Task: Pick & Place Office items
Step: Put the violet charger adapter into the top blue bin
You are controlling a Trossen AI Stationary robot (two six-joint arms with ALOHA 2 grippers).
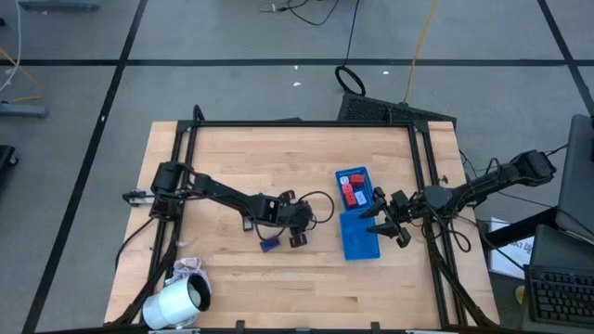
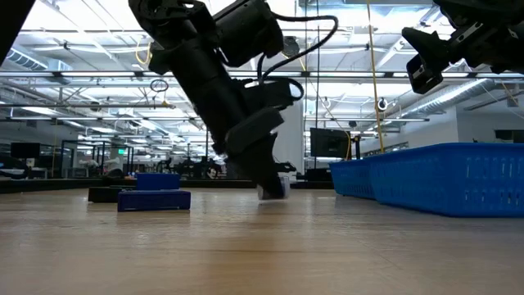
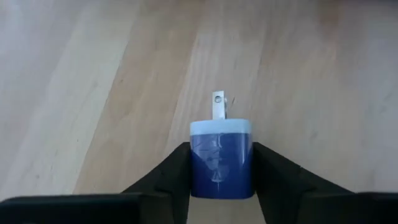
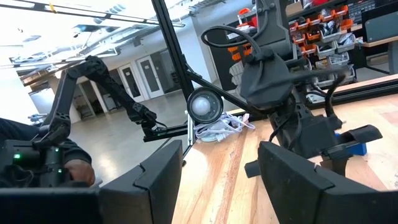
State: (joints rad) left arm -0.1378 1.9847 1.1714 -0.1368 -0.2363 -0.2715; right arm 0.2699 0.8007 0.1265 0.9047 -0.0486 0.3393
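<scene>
The left end effector (image 3: pixel 221 186) grasps the small blue block (image 3: pixel 221 158) by its flat sides; it seems light, stiff and smooth.

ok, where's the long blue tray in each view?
High: blue tray right of centre, beside the right gripper.
Low: far right.
Left wrist: not in it.
Right wrist: not in it.
Shared landmark: left gripper, shut on a blue block.

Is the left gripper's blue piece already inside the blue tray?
No: the high view shows the left gripper over bare wood, clear of the blue tray, its fingers flanking the blue piece.
</scene>
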